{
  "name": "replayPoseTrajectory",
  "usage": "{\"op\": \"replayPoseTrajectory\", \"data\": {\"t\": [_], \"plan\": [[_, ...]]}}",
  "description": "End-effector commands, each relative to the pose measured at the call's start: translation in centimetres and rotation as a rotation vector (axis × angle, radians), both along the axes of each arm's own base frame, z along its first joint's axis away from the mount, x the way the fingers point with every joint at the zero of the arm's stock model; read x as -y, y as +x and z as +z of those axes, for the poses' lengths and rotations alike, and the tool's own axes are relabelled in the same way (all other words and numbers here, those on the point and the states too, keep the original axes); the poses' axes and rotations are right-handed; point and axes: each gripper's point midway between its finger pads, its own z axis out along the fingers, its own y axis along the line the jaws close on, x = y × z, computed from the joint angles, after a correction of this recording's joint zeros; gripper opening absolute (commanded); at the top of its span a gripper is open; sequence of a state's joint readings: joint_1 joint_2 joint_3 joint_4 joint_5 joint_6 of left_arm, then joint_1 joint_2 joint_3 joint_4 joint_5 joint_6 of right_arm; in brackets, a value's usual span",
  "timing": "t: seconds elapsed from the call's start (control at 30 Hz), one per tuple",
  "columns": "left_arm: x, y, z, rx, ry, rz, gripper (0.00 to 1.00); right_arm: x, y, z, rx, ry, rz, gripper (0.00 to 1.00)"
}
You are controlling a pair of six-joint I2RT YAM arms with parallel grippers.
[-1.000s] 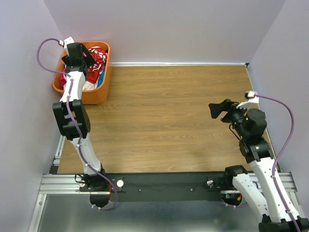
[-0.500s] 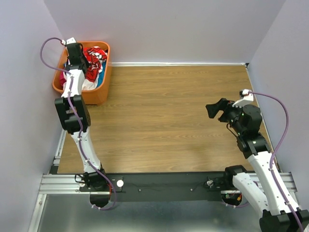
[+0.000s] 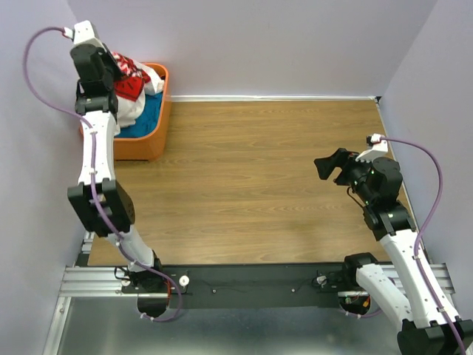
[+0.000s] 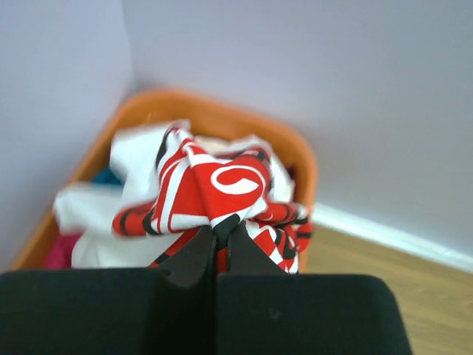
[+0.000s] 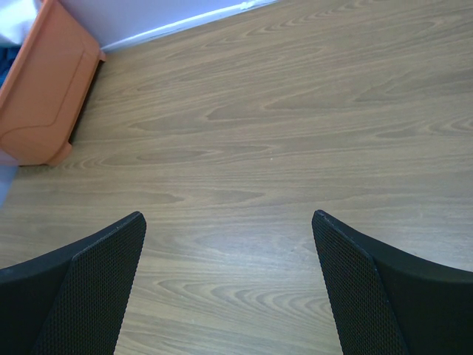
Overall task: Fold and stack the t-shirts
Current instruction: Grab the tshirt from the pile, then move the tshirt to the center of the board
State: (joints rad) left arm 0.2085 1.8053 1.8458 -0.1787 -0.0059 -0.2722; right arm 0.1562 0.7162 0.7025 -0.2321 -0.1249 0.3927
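Top view. Your left gripper (image 3: pixel 111 65) stood above the orange bin (image 3: pixel 145 145) in the far-left corner of the table (image 3: pixel 251 177). Its jaws were closed on the white-and-red t-shirt (image 3: pixel 133 83). That shirt was a crumpled bunch of white cloth with a red print. It trailed from the gripper down and to the right, and its lower end was in the bin. That was its only readable axis. The teal-blue t-shirt (image 3: pixel 150 112) lay beneath it inside the bin. Your right gripper (image 3: pixel 330 166) hung over the right side of the table, well apart from the bin.

Left wrist view. The jaws were pressed together, pinching a fold of the red print with white curved lettering. The pinched peak pointed toward the camera and the rest spread away over the bin. The folds were too bunched for you to tell neck from hem. A sliver of teal showed at the left edge, and the magenta t-shirt (image 4: pixel 56 251) showed low at the left.

Right wrist view. The jaws were spread wide with only bare wood between them, and they held nothing. The bin sat at the upper left.
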Motion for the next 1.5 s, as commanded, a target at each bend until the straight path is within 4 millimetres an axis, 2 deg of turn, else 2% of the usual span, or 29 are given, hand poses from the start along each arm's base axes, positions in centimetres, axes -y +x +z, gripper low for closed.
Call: {"op": "replayPoseTrajectory", "data": {"t": [0.0, 0.1, 0.17, 0.33, 0.37, 0.47, 0.5, 0.57, 0.6, 0.67, 0.7, 0.73, 0.8, 0.87, 0.97, 1.0, 1.03, 1.07, 1.1, 1.17, 1.2, 1.27, 1.3, 1.4, 1.43, 1.47], "plan": [[3.1, -3.8, 11.9, 0.295, 0.081, -0.141, 0.00, -0.1, -0.2, 1.0, 0.007, -0.006, 0.009, 1.00], [4.9, -5.8, 14.3, 0.354, 0.109, -0.212, 0.00, -0.2, -0.4, 1.4, 0.015, -0.005, 0.014, 1.00], [5.7, -6.6, 15.0, 0.368, 0.123, -0.247, 0.00, -0.2, -0.4, 1.6, 0.021, -0.004, 0.014, 1.00], [10.7, -9.3, 17.6, 0.427, 0.139, -0.405, 0.00, -0.3, -0.5, 1.9, 0.026, -0.001, 0.019, 1.00], [12.8, -10.0, 18.2, 0.446, 0.140, -0.462, 0.00, -0.3, -0.5, 2.0, 0.029, 0.000, 0.018, 1.00], [16.6, -10.7, 18.8, 0.465, 0.132, -0.551, 0.00, -0.2, -0.5, 2.1, 0.029, 0.002, 0.016, 1.00], [19.8, -11.1, 18.7, 0.471, 0.129, -0.631, 0.00, -0.2, -0.5, 2.0, 0.027, 0.003, 0.014, 1.00], [23.0, -11.2, 18.3, 0.468, 0.123, -0.709, 0.00, 0.0, -0.5, 1.9, 0.021, 0.004, 0.002, 1.00], [25.9, -11.3, 17.7, 0.464, 0.123, -0.787, 0.00, 0.3, -0.5, 1.9, 0.022, 0.001, -0.016, 1.00], [28.9, -11.5, 17.2, 0.458, 0.122, -0.866, 0.00, 0.8, -0.5, 2.2, 0.025, -0.009, -0.042, 1.00], [30.1, -12.0, 17.8, 0.474, 0.126, -0.898, 0.00, 1.2, -0.5, 2.5, 0.031, -0.017, -0.065, 1.00], [32.6, -12.4, 17.3, 0.467, 0.128, -0.965, 0.00, 1.5, -0.5, 2.7, 0.034, -0.027, -0.076, 1.00], [34.8, -13.7, 18.0, 0.498, 0.149, -1.032, 0.00, 2.7, -0.6, 3.7, 0.066, -0.059, -0.128, 1.00], [37.5, -15.2, 17.9, 0.525, 0.197, -1.093, 0.01, 3.4, -1.0, 4.5, 0.089, -0.086, -0.157, 1.00], [39.6, -16.1, 15.4, 0.497, 0.240, -1.149, 0.05, 4.2, -1.4, 5.1, 0.115, -0.130, -0.176, 1.00], [40.2, -15.7, 12.4, 0.430, 0.234, -1.167, 0.12, 4.2, -1.5, 5.2, 0.119, -0.137, -0.176, 1.00], [40.4, -16.0, 11.1, 0.402, 0.230, -1.179, 0.20, 4.3, -1.7, 5.2, 0.118, -0.142, -0.175, 1.00], [40.7, -16.3, 9.4, 0.365, 0.224, -1.191, 0.35, 4.0, -1.8, 5.1, 0.118, -0.149, -0.153, 1.00], [40.6, -16.3, 5.8, 0.279, 0.214, -1.183, 0.43, 3.7, -1.9, 5.1, 0.119, -0.153, -0.135, 1.00], [39.9, -16.6, 2.1, 0.196, 0.210, -1.151, 0.52, 3.2, -1.9, 4.8, 0.111, -0.168, -0.092, 1.00], [38.7, -17.1, -1.4, 0.109, 0.184, -1.097, 0.65, 2.6, -2.0, 4.5, 0.101, -0.163, -0.058, 1.00], [37.3, -17.6, -4.1, 0.057, 0.133, -1.016, 0.77, 2.1, -1.8, 3.8, 0.071, -0.161, -0.031, 1.00], [36.0, -18.6, -7.1, 0.000, 0.112, -0.967, 0.82, 1.9, -1.7, 3.4, 0.056, -0.159, -0.023, 1.00], [34.9, -20.3, -9.9, -0.058, -0.013, -0.904, 0.85, 1.8, -0.7, 1.8, -0.017, -0.148, -0.031, 1.00], [34.5, -21.2, -11.6, -0.103, -0.075, -0.874, 0.85, 1.7, -0.2, 0.8, -0.057, -0.136, -0.042, 1.00], [34.4, -21.6, -12.5, -0.128, -0.098, -0.860, 0.84, 1.7, 0.1, 0.3, -0.080, -0.133, -0.047, 1.00]]}}
